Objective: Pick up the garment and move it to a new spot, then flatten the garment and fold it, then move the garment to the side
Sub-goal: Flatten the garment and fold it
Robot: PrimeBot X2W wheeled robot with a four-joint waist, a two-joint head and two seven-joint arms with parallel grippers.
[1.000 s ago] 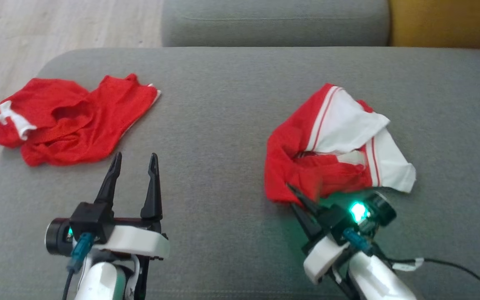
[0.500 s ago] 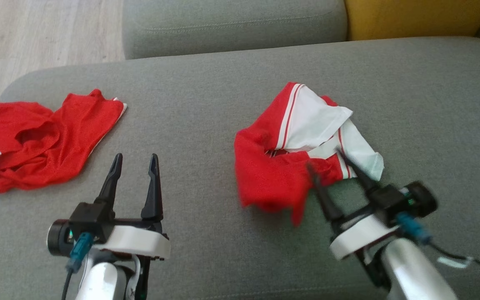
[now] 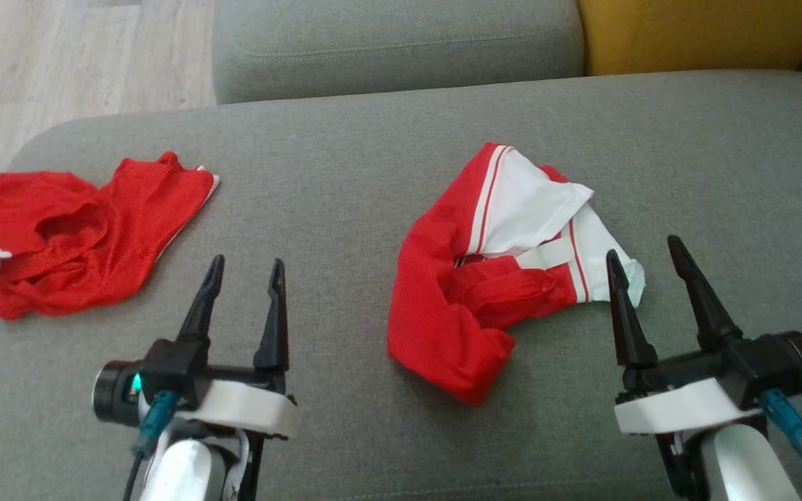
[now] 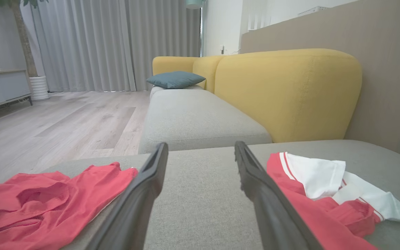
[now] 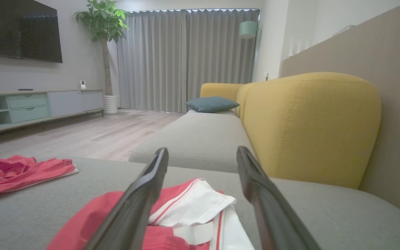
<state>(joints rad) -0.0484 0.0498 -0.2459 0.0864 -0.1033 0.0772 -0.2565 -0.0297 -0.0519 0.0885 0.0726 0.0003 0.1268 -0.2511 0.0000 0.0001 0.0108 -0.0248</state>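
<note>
A grey sofa cushion (image 3: 373,174) is being shown, wooden floor (image 3: 60,62) at 11 o'clock, yellow backrest (image 3: 686,35) at 1 o'clock. Two garments are being displayed: the red-and-white garment (image 3: 457,306) toward 3 o'clock, long axis running 7 to 1 o'clock, and a red garment (image 3: 81,229) at 9 o'clock. Two grippers, left gripper (image 3: 246,261) and right gripper (image 3: 641,247), are being held spread, empty.

The garment (image 3: 457,306) lies centre right of the head view on the seat cushion (image 3: 345,174); the other garment (image 3: 74,236) at the left edge; the left gripper (image 3: 246,261) lower left, between them; the right gripper (image 3: 642,247) lower right, just beside the garment; a second cushion (image 3: 394,42) behind, along the top.
</note>
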